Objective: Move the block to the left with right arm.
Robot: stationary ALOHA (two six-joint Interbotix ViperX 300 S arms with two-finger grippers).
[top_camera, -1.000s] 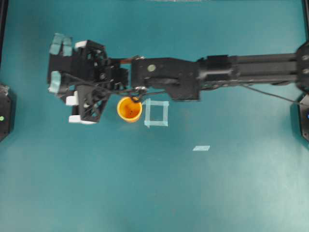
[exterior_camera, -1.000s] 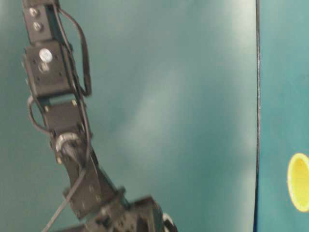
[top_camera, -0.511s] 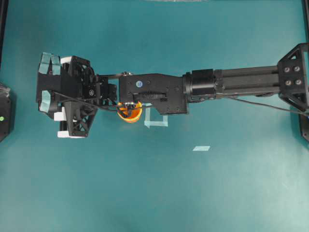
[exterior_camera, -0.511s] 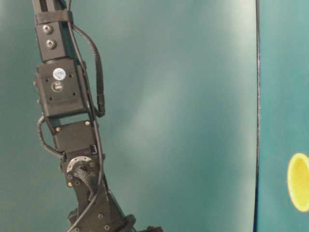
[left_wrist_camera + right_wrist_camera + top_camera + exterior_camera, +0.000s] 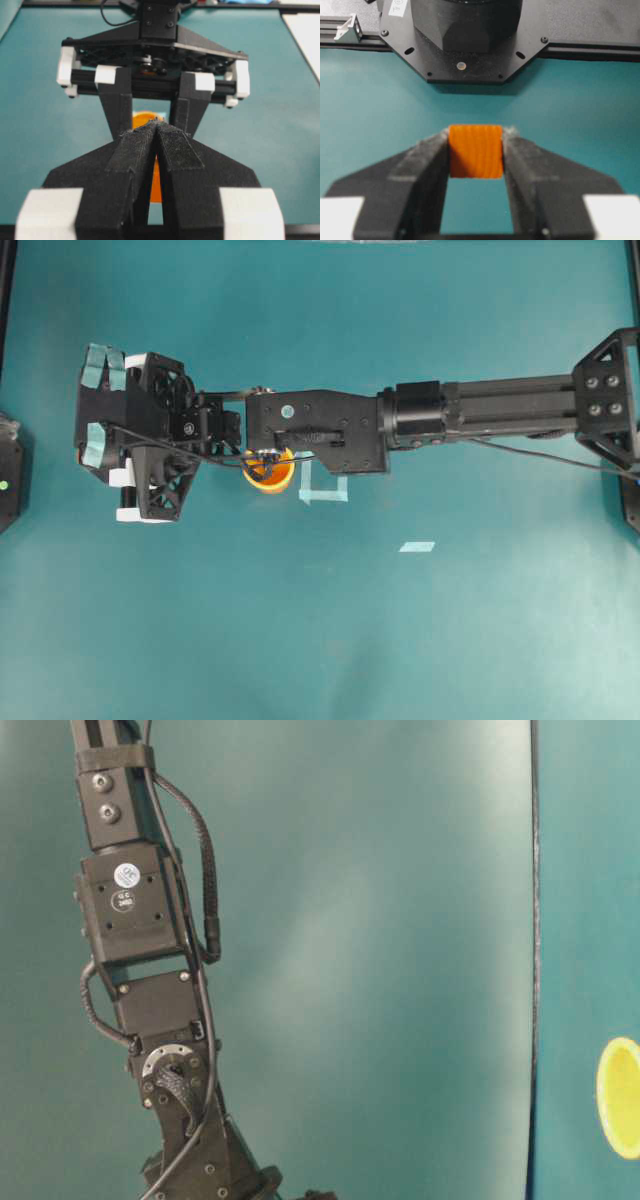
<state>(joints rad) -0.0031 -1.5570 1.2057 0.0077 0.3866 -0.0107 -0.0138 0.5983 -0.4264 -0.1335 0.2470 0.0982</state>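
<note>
Orange block (image 5: 475,151), ridged flat face, pinched by right gripper (image 5: 475,156); left gripper (image 5: 158,131) pressed together.

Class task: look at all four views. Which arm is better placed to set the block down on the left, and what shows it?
The right. Its gripper already clamps the block and reaches far left over the table. The left gripper is shut and empty.
</note>
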